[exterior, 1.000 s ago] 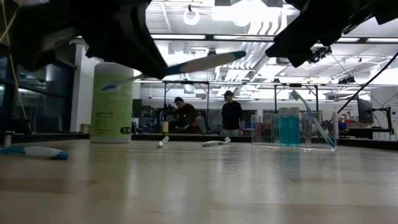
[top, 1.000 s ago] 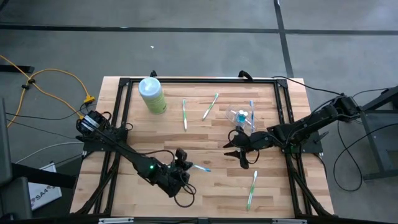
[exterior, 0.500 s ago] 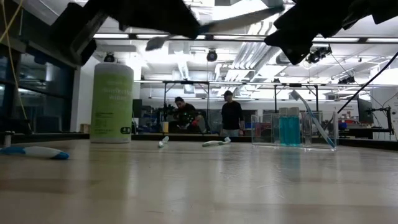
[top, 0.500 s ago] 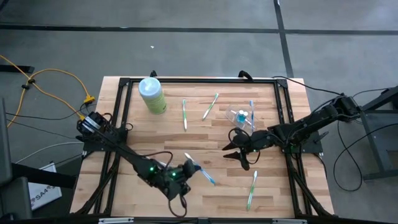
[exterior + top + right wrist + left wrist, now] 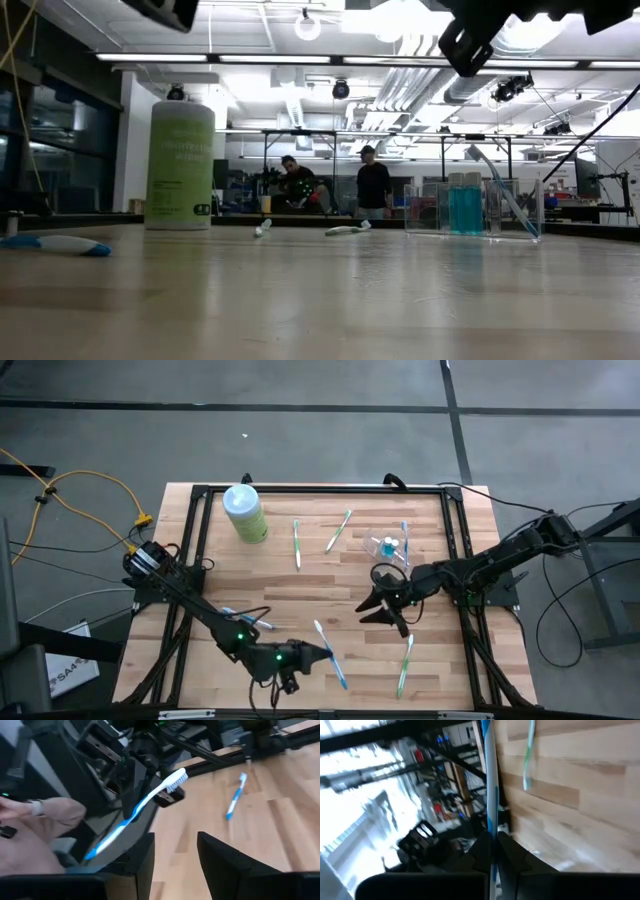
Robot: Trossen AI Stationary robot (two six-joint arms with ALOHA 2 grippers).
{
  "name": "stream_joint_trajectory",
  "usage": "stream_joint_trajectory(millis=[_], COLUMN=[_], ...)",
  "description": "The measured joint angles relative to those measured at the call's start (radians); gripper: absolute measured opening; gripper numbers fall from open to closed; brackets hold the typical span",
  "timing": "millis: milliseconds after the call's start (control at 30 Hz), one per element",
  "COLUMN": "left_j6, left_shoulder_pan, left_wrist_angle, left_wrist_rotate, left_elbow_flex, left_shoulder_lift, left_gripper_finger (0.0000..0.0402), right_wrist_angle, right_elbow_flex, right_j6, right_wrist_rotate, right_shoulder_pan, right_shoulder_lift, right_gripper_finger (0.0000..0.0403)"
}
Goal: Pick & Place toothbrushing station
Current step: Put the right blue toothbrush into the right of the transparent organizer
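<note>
The see-through holder (image 5: 386, 548) stands on its base at the far right of the table, with a blue toothbrush (image 5: 404, 534) leaning in it; it also shows in the low view (image 5: 470, 206). My left gripper (image 5: 318, 656) is near the table's near edge, shut on a blue-and-white toothbrush (image 5: 330, 654). My right gripper (image 5: 378, 603) is open and empty, on the near side of the holder and apart from it; its fingers show spread in the right wrist view (image 5: 172, 855). My left gripper pinches the toothbrush's handle (image 5: 493, 838) about midway along, between its two fingers. The fingers come roughly level from the table's left side and lie across the brush. The brush is lifted clear of the table, with its bristle head (image 5: 176, 776) toward the far side.
A pale-green bottle (image 5: 244, 512) stands at the far left. Two green toothbrushes (image 5: 297, 544) (image 5: 338, 530) lie at the far middle and one (image 5: 405, 664) at the near right. A blue one (image 5: 246, 619) lies at the near left. A person's sleeve (image 5: 35, 825) shows beyond the table.
My left gripper has gone up and toward the table's near edge with the toothbrush and has turned. The brush has swung from pointing toward the right edge to lying near-to-far, and has risen out of the low view.
</note>
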State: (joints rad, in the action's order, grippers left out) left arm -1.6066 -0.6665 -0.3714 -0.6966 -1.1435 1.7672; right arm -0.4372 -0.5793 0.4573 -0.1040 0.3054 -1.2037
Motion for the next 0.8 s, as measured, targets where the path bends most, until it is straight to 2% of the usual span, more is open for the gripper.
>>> stream_joint_trajectory(millis=[167, 400, 533, 800], left_j6=[-0.135, -0.213, -0.245, -0.256], left_shoulder_pan=[0.030, 0.081, 0.091, 0.095], left_wrist_angle=[-0.039, -0.044, -0.052, -0.051], left_wrist_rotate=[0.063, 0.173, 0.196, 0.202], left_elbow_flex=[0.000, 0.000, 0.000, 0.000], left_shoulder_lift=[0.000, 0.001, 0.001, 0.001], left_gripper_finger=[0.0002, 0.0002, 0.0002, 0.0002], right_wrist_angle=[-0.014, -0.223, -0.308, -0.441], right_elbow_flex=[0.000, -0.001, 0.000, 0.000], right_j6=[0.043, 0.098, 0.135, 0.163], right_wrist_rotate=[-0.032, -0.150, -0.201, -0.238], right_shoulder_pan=[0.000, -0.002, -0.005, -0.007], right_shoulder_lift=[-0.002, -0.096, -0.177, -0.275], right_gripper_finger=[0.0140, 0.0140, 0.0140, 0.0140])
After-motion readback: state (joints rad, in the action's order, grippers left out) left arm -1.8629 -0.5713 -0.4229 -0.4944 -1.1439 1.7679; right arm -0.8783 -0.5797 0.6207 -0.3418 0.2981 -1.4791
